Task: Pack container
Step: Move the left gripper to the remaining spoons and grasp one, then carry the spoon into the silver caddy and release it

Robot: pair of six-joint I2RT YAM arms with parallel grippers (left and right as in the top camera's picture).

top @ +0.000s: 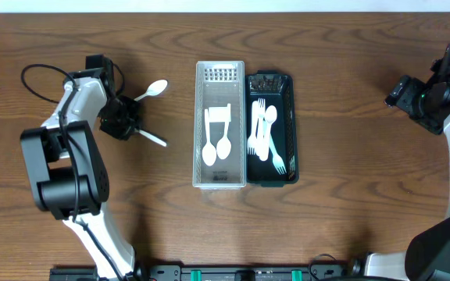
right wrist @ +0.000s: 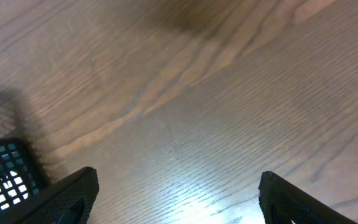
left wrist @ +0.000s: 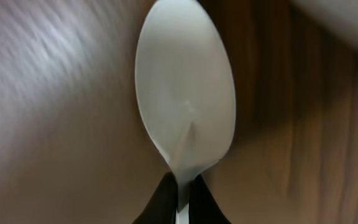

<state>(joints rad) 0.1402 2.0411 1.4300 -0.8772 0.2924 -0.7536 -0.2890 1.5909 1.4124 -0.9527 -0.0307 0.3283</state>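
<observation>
The left gripper is clamped shut on the neck of a white spoon, just below the bowl. In the overhead view the bowl is hidden under the gripper, the handle slanting down toward the white tray. That tray lies near, on the gripper's inner side, and runs lengthwise at an angle to the slanting spoon. Two spoons already lie along it, so the held one probably needs turning to match before it goes in. The black tray holding forks touches the white tray's far side. A second white spoon lies on the table just beside the left gripper, between it and the tray. The right gripper hangs open over bare wood, well apart from both trays.
</observation>
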